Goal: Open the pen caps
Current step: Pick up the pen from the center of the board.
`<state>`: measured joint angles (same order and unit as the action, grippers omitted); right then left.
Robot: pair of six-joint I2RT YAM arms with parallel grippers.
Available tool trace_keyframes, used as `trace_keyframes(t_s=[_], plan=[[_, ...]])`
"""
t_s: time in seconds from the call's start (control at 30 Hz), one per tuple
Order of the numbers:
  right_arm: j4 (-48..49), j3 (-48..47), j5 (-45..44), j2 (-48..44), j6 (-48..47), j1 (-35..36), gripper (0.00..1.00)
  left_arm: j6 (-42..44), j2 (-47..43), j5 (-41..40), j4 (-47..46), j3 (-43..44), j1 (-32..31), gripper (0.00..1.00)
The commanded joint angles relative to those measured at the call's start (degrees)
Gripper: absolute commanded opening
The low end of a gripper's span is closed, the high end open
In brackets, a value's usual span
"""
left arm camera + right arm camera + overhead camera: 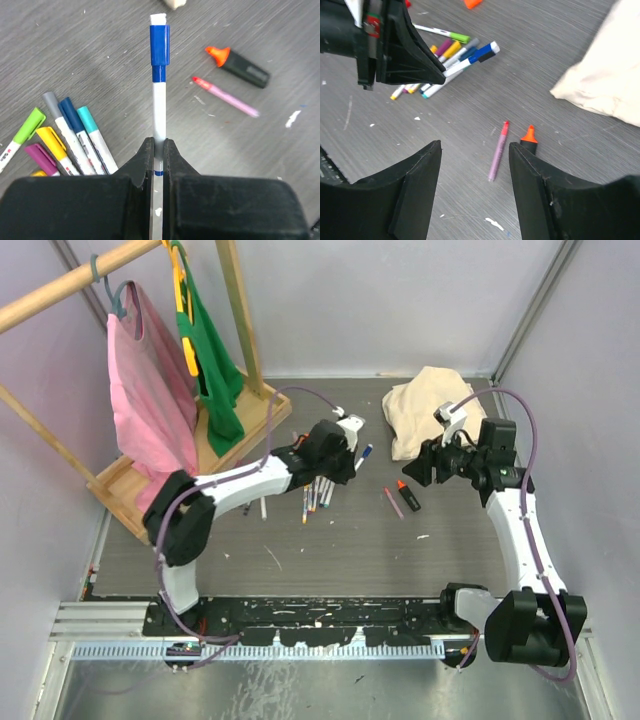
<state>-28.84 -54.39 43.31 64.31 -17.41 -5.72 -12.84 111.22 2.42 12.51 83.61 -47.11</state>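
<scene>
Top cam: left gripper [348,456] and right gripper [420,466] sit apart over the table [300,540]. Left wrist: fingers pinched tight on a white marker [159,112], its blue cap [160,50] still on, straight out past the tips; other caps [50,140] lie left of them. Right wrist: fingers spread wide, holding nothing, pink pen [498,150] just beyond the gap.

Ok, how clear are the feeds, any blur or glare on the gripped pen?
Left wrist: the pen and its blue cap are sharp, no glare; the pink pen looks soft at its right end. Right wrist: table in focus, its own fingers dark and featureless. Top: even light, pens tiny there.
</scene>
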Motion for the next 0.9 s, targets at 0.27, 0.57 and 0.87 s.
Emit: trace_keyframes(t_s=[0.27,0.57,0.87], plan=[[15.24,6.84,24.10,-7.71,12.32,-0.14,0.61,-16.30,-26.40,-2.24,-50.50,-35.78,-3.50,0.00],[28.19,11.77,31.27,-6.98,24.44,0.64,0.61,-15.18,-34.95,-19.21,-73.18,-53.53,-13.81,0.00],[34.58,14.31,32.91,-6.19,28.11,2.46,0.62,-15.34,-31.18,-26.09,-86.16,-57.56,-18.66,0.00]])
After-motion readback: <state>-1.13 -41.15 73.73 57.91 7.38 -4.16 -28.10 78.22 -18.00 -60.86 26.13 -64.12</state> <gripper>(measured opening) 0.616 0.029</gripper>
